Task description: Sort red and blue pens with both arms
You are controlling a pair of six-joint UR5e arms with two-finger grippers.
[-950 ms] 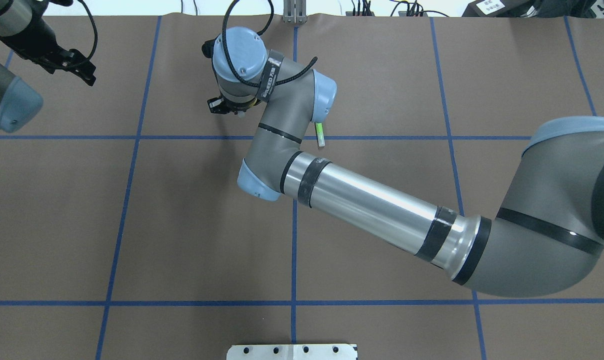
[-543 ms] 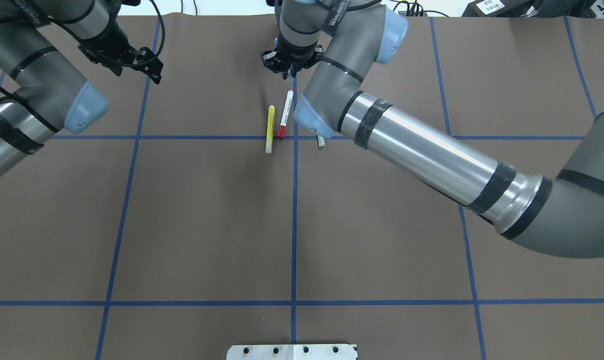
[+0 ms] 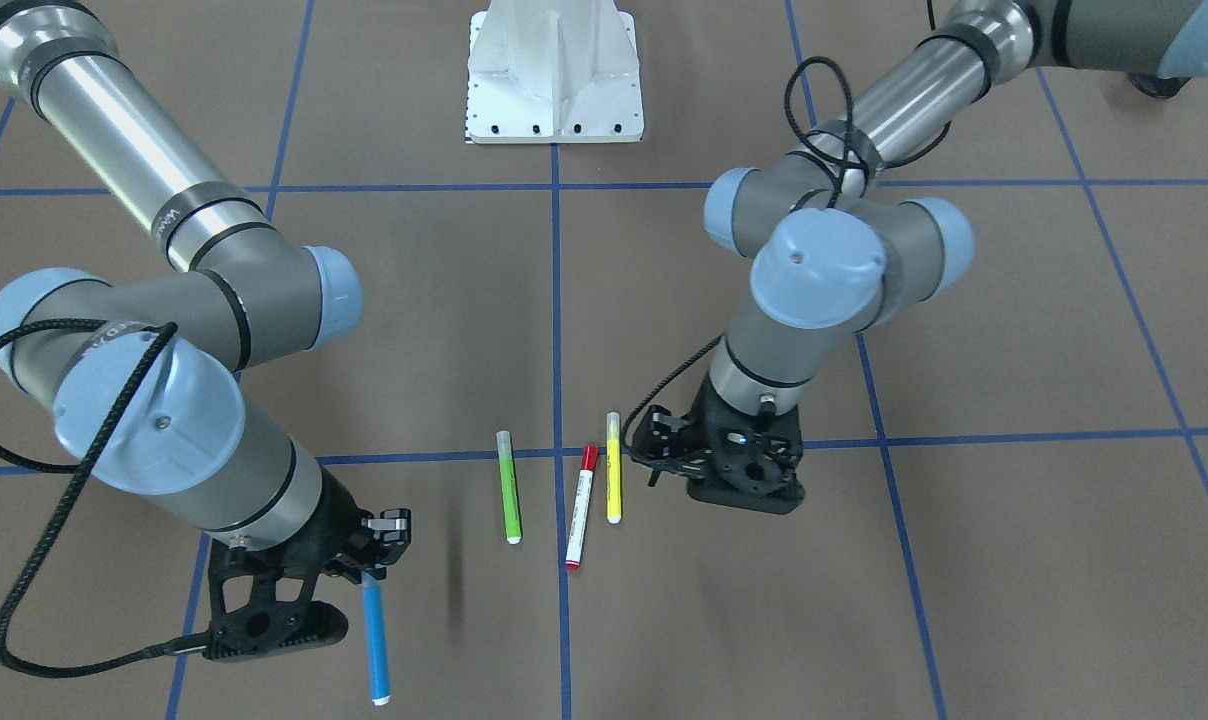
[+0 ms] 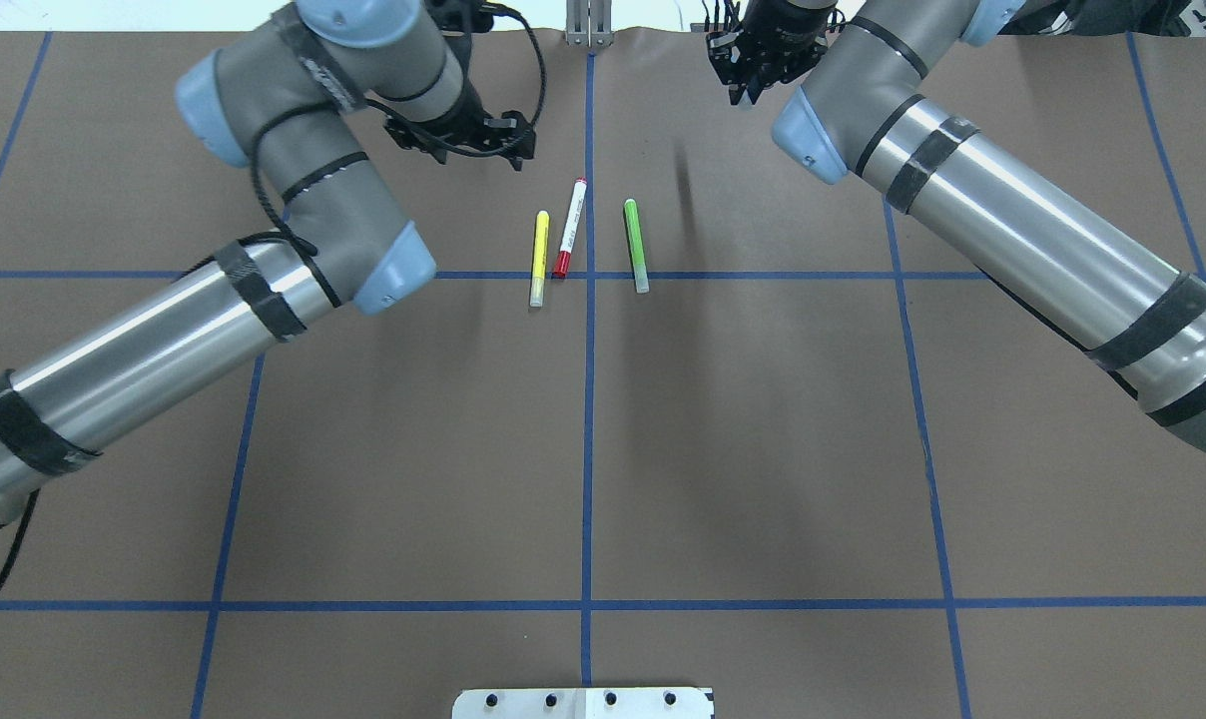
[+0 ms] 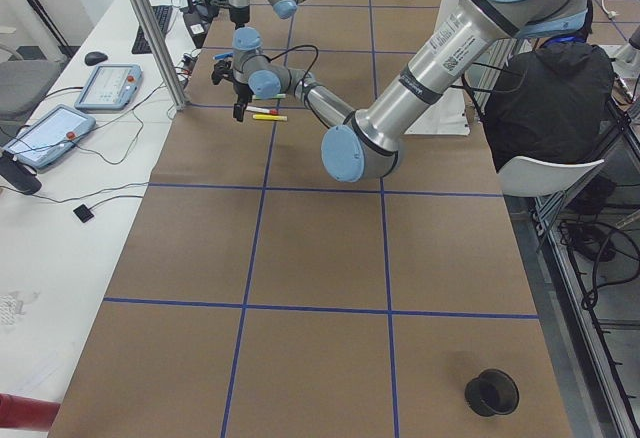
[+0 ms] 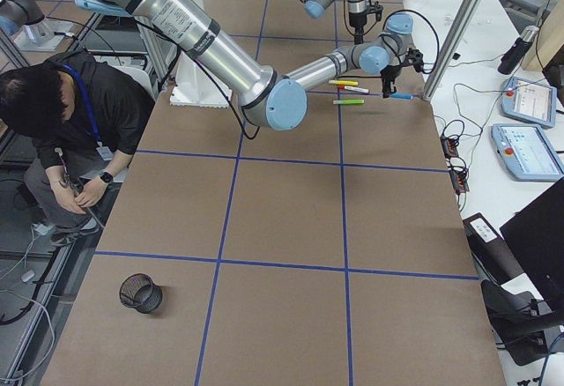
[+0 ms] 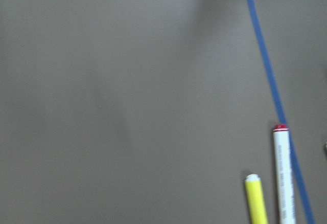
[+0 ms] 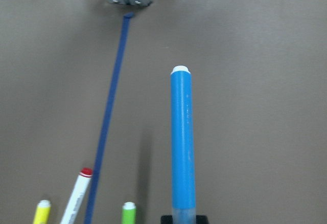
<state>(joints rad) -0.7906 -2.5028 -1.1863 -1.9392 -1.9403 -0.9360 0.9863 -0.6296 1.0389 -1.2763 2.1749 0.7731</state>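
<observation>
Swinging out from the middle within the last half second, the right pincer (image 3: 369, 572) is clamped on the blue pen (image 3: 374, 640). The left pincer (image 3: 669, 455), wide open, has closed in beside the red pen (image 3: 580, 508) lying on the tabletop (image 3: 964, 600), likely its pick.

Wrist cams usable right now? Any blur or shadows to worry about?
Left wrist view: soft overall; the red pen and yellow marker are fuzzy-edged and cropped at the bottom right. Right wrist view: sharper, the blue pen fills the centre, faint shadow to its left. Front-facing view: crisp; the right pincer holds that pen, a smeared dark shadow streak beside it.
</observation>
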